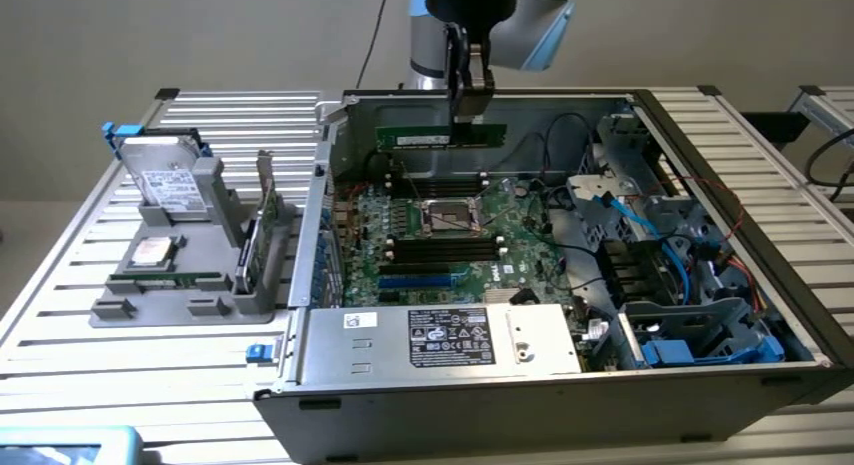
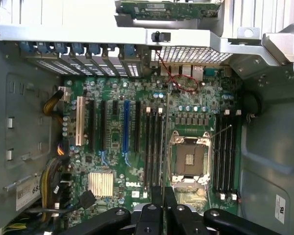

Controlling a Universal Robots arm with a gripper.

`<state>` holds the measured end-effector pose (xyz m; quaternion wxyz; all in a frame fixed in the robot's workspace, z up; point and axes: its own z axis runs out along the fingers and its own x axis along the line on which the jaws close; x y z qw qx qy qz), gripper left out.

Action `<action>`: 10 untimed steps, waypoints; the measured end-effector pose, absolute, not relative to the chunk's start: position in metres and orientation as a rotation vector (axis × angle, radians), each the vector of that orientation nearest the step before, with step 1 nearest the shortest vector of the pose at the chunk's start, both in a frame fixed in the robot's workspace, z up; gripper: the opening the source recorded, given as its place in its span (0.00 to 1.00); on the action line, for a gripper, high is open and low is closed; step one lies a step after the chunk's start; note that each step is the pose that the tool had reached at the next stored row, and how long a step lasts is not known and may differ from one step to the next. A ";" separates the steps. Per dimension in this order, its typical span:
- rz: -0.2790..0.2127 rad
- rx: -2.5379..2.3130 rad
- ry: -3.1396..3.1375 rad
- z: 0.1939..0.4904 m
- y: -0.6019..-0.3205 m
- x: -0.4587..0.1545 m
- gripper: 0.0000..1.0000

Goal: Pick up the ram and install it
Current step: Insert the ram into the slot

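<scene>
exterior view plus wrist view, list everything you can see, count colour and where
computer case: one, dark grey, open, middle of the table
motherboard: one, green, inside the case
cpu socket: one, silver, middle of the motherboard
power supply: one, silver, inside the case, beside the motherboard
holder: one, grey, exterior view's left of the case
hard drive: one, silver, on the holder
expansion card: one, green, upright in the holder
table: one, slatted silver, under everything
ram: one, green, over the open case, in the gripper
gripper: one, black, shut on the ram
</scene>
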<state>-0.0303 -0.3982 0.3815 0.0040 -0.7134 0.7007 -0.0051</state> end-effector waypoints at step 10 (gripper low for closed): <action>-0.016 -2.235 2.196 0.367 -0.393 -0.030 0.14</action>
